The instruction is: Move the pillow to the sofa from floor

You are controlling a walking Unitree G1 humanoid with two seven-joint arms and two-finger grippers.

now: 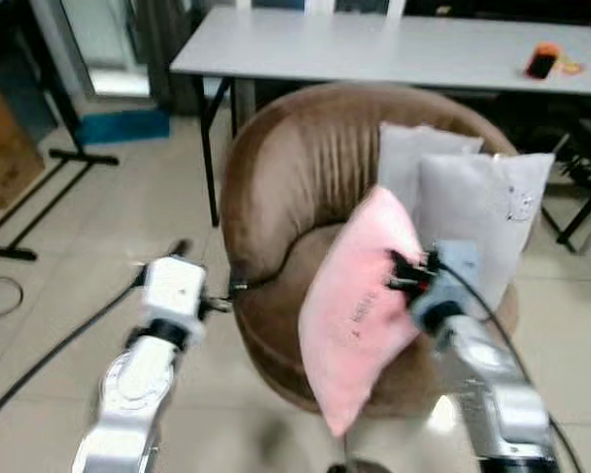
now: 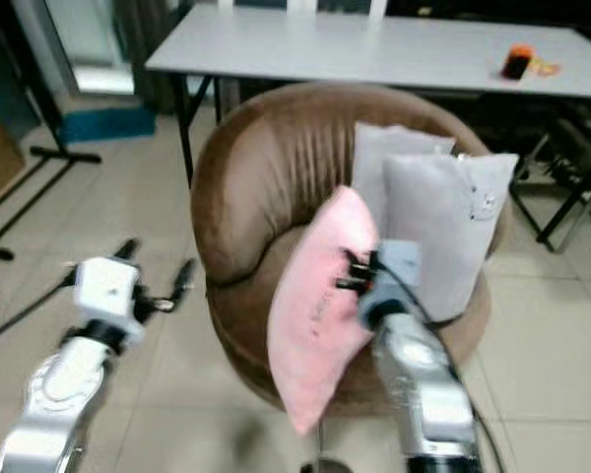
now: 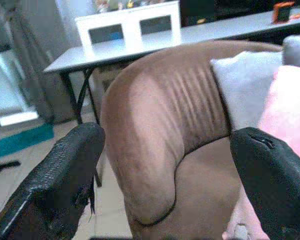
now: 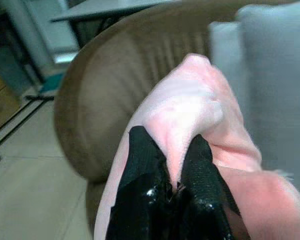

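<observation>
A pink pillow (image 1: 360, 305) hangs tilted over the front of the round brown sofa chair (image 1: 295, 168), its lower corner below the seat's edge. My right gripper (image 1: 402, 271) is shut on a fold of the pink pillow (image 4: 190, 115) at its right side. Off to the left of the chair, over the floor, my left gripper (image 1: 182, 251) stands open with nothing between its fingers (image 3: 65, 170); it faces the sofa chair (image 3: 160, 125).
Two grey pillows (image 1: 473, 197) lean against the chair's back on the right. A long grey table (image 1: 374, 49) stands behind the chair, with an orange and black object (image 1: 542, 61) on it. A black stand's legs (image 1: 39, 187) and a cable (image 1: 49, 355) lie on the tiled floor at left.
</observation>
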